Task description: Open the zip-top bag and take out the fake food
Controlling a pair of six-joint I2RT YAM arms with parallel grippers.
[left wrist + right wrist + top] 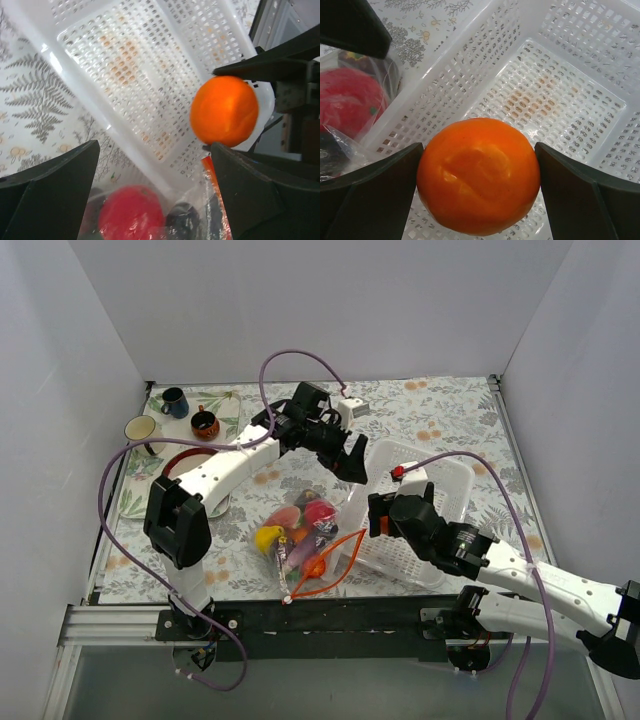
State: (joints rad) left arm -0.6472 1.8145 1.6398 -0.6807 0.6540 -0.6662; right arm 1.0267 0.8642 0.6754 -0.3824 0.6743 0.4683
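Note:
The zip-top bag (300, 535) lies on the mat in front of the arms, its orange-red zip strip (328, 562) spread open. Inside are fake food pieces: a yellow lemon (268, 537), a red piece (318, 510) and a purple eggplant (283, 558). My right gripper (479, 175) is open around the orange ball (479, 160), over the near-left edge of the white mesh basket (560, 75). My left gripper (155, 190) is open above the bag's far edge, with a red piece (131, 215) and a dark plum (182, 217) below it. The orange ball (224, 110) shows just beyond it.
The white basket (425, 502) stands to the right of the bag. A blue mug (175, 400), a dark mug (205, 423), a cream cup (140, 427) and a red-rimmed dish (185, 462) sit at the far left. White walls enclose the table.

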